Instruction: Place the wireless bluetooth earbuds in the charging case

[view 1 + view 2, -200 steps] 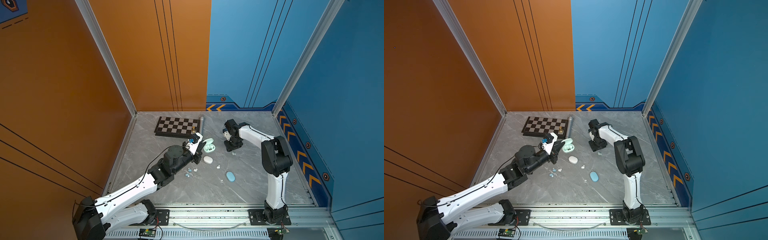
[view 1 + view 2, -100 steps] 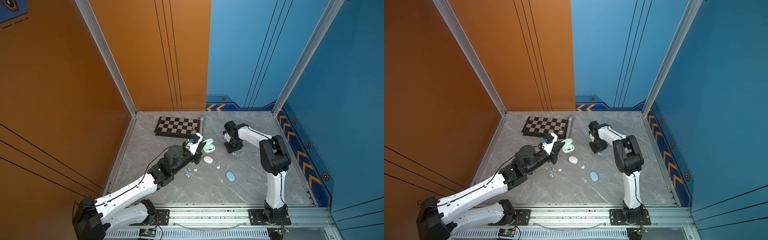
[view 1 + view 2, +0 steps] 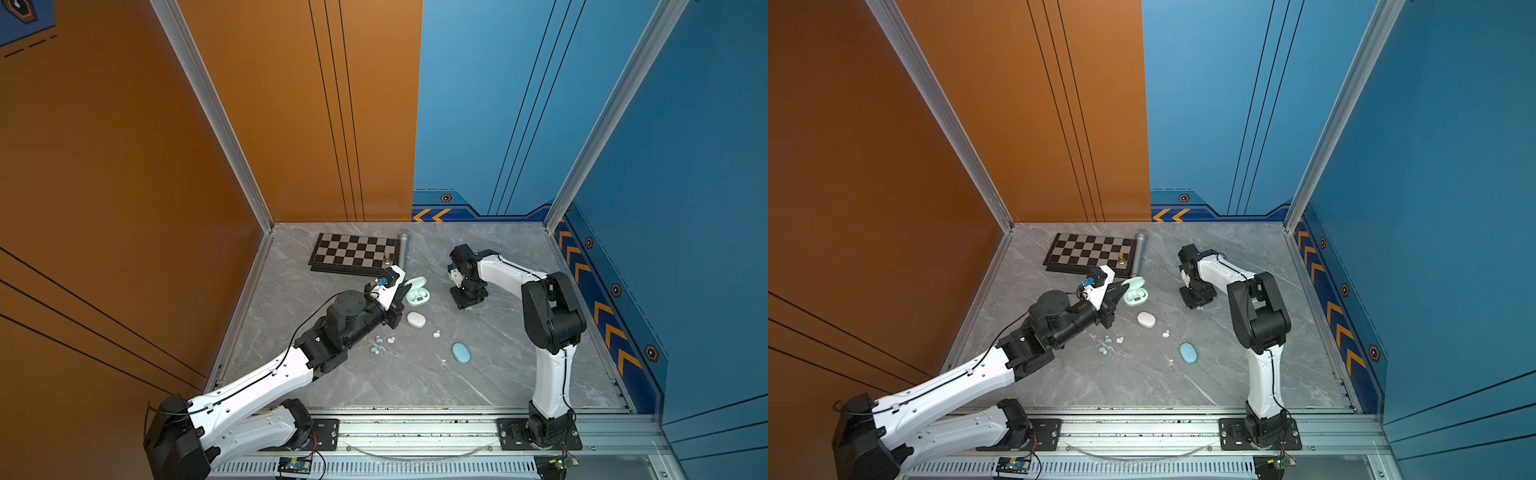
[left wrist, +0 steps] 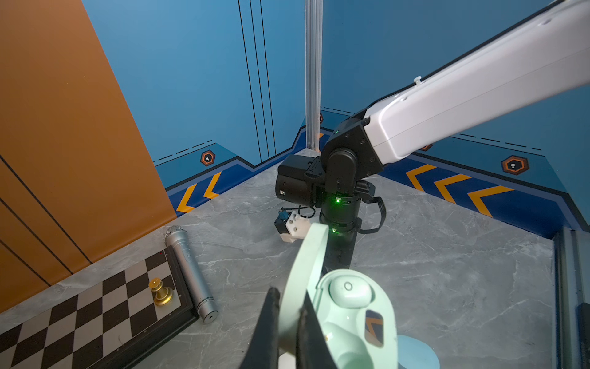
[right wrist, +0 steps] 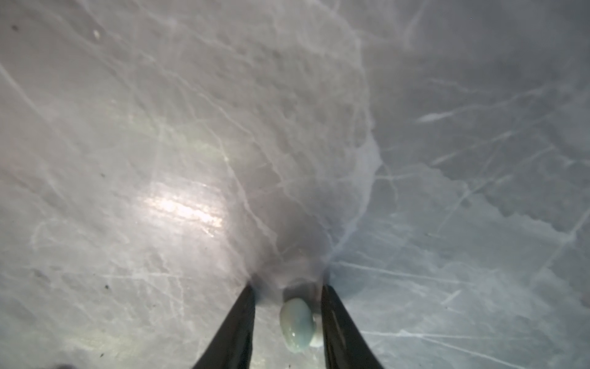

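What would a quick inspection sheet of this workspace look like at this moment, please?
Surface: grey marbled table, no spills seen.
Job's things: green case open, an earbud seated inside; white case and blue case shut; loose earbuds lie on the table.
Clutter: chessboard with a gold piece; microphone beside it.
Tools: left tool shut on the green case's lid; right tool open, straddling a pale earbud on the table.
Cables: black cable along the left arm; a loose loop on the front rail.
Surroundings: orange wall, blue wall, metal posts.
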`<action>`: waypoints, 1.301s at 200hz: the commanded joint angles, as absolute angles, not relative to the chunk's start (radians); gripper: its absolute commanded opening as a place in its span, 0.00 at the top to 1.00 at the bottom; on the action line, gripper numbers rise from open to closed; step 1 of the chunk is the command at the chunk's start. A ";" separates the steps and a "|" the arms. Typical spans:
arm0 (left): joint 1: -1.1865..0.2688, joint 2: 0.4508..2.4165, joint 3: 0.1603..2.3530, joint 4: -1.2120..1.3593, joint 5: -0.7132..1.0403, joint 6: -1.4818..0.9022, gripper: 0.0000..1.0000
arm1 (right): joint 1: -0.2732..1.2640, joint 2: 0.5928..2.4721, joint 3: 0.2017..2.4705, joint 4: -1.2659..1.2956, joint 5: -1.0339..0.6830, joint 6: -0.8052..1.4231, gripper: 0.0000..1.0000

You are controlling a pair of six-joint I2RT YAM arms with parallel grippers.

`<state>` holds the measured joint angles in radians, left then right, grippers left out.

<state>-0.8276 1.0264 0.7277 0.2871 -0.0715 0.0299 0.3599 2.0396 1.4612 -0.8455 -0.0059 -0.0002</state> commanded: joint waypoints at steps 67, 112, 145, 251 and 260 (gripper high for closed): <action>-0.829 0.996 0.767 0.270 -0.089 0.045 1.00 | 0.344 2.041 1.441 -0.889 -0.020 0.029 0.68; -0.829 0.994 0.770 0.263 -0.093 0.053 1.00 | 0.343 2.058 1.465 -0.889 -0.020 0.046 0.67; -0.830 0.994 0.769 0.262 -0.095 0.052 1.00 | 0.344 2.066 1.468 -0.888 -0.015 0.051 0.69; -0.829 1.001 0.768 0.261 -0.092 0.050 1.00 | 0.351 2.055 1.504 -0.889 -0.028 0.065 0.84; -0.828 1.005 0.769 0.261 -0.089 0.048 1.00 | 0.351 2.042 1.506 -0.889 -0.038 0.069 0.84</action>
